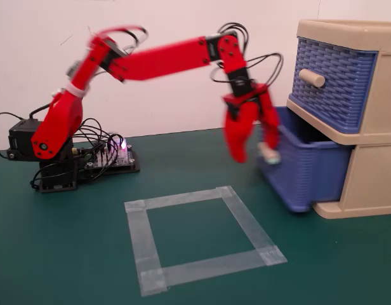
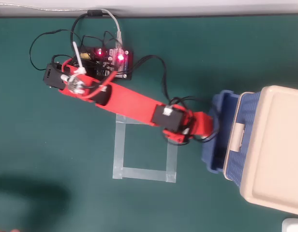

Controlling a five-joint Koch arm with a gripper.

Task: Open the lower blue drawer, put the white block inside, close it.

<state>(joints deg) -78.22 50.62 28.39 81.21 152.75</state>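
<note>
The lower blue drawer point(image 1: 310, 170) is pulled out of the beige cabinet point(image 1: 373, 171). In the overhead view the drawer point(image 2: 210, 159) sticks out to the left from under the cabinet. Its pale handle point(image 1: 269, 154) shows on its front face. My red gripper point(image 1: 254, 151) hangs just in front of that face, blurred. Its jaws stand apart, with one finger right by the handle. In the overhead view the gripper point(image 2: 207, 126) sits at the drawer's front edge. The white block does not show in either view.
The upper blue drawer point(image 1: 335, 82) with its plain beige handle point(image 1: 311, 77) is shut. A tape square point(image 1: 202, 238) marks the green mat. The arm's base and circuit board point(image 1: 110, 155) stand at the left. A white object point(image 2: 294, 225) shows at the overhead view's lower right corner.
</note>
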